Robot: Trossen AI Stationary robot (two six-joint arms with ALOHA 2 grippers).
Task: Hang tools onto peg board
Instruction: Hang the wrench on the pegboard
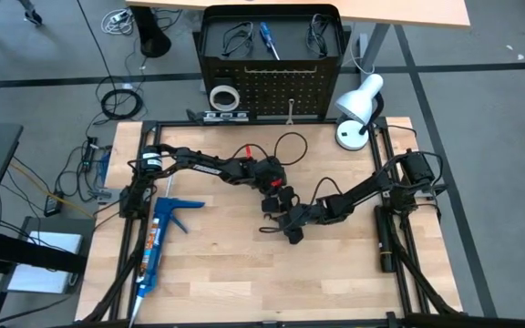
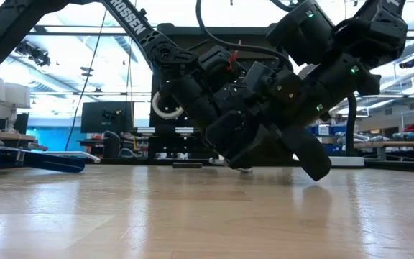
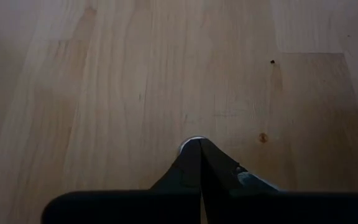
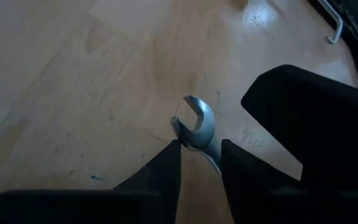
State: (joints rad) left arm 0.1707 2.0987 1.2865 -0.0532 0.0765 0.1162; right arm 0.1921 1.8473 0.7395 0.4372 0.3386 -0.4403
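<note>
A silver wrench (image 4: 199,124) shows its open-jaw head just past my right gripper (image 4: 201,155), near the table's middle. The right gripper is open, with one finger on each side of the wrench's shaft. My left gripper (image 3: 196,144) is shut, tips down at the table beside it (image 1: 272,206). A silver sliver (image 3: 191,140) peeks out at those tips. The peg board (image 1: 272,87) stands at the far edge. A white tape ring (image 1: 223,96) and another wrench (image 1: 291,111) hang on it. A blue-handled screwdriver (image 1: 268,38) and black wire loops (image 1: 235,38) lie in its top tray. My left gripper has its shut fingertips (image 3: 204,155) slanting down from the table's left onto the tabletop. A small silver edge shows right at them. I cannot tell whether they touch the wrench or only stand by it.
A white desk lamp (image 1: 358,107) stands at the far right corner by the peg board. A blue caulking gun (image 1: 160,239) lies along the table's left side. The middle of the near half of the wooden tabletop (image 1: 272,282) is bare.
</note>
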